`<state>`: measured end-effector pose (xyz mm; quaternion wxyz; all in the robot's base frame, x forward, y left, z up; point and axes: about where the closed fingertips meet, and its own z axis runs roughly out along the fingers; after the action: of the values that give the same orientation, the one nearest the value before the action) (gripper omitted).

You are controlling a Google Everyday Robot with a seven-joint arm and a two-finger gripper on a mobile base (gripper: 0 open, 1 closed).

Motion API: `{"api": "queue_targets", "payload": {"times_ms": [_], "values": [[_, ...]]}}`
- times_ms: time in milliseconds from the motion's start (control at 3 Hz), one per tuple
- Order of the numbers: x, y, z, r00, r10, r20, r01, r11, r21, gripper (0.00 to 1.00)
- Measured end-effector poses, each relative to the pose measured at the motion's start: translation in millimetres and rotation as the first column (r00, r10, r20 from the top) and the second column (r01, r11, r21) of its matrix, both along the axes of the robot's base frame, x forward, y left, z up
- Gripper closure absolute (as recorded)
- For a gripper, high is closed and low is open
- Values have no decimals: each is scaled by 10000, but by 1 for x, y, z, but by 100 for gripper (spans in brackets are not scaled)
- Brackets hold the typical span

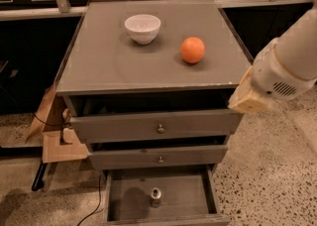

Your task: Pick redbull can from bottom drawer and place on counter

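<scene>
Far left, down on the floor, a cardboard box leans against the cabinet's left side, with a dark cable trailing past it toward the front.

Onto the counter now: a white bowl sits upright toward the back edge, a little left of centre. To its right and nearer the middle is an orange, clearly apart from the bowl.

Below the counter's front edge, the top drawer looks slightly pulled out, with a dark gap above it. The middle drawer sits just under that. Each has a small knob at its centre.

At the bottom, the bottom drawer is pulled wide open. The redbull can stands upright on its grey floor, silver top up, about mid-width and nearer the front wall than the back. Nothing is touching it.

Over on the right, the white arm reaches in from the right edge. Its gripper hangs by the counter's front right corner, level with the right end of the top drawer and well above the can. Whether the gripper is open or closed, I cannot tell. Speckled floor lies beneath it.
</scene>
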<state>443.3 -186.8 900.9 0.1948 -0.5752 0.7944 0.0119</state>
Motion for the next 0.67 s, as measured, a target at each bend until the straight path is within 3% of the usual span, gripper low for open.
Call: {"api": "queue_targets", "payload": {"times_ms": [333,667], "values": [[2,25,-70,9986,-302,-430,346,9939,1050,92],[13,28,-72,9988,-474,74,463,9923,1152,100]]}}
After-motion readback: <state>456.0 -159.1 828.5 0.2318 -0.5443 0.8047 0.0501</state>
